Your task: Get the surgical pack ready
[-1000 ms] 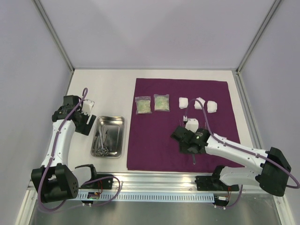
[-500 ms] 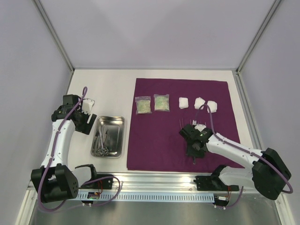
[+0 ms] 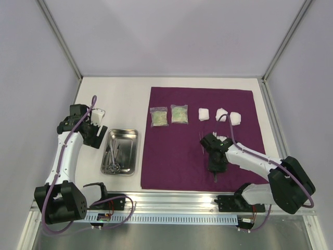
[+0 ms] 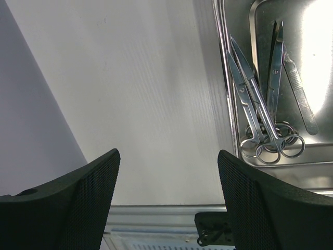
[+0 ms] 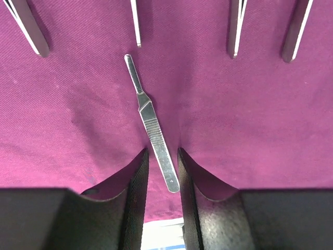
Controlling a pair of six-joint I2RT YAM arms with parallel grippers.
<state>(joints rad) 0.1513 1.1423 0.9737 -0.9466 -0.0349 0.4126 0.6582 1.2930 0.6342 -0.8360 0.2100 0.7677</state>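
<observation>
Though beside scalpel (image 5: 151, 125), contact with right fingers (image 5: 136, 179) unclear.

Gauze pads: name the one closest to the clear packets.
The leftmost gauze pad, next to the right-hand packet; the other two pads sit farther right along the purple sheet.

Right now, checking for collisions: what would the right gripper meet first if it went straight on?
The right gripper points down at the slim metal handle lying between its fingers, on the purple sheet; it likely meets those at once, depth unclear.
</observation>
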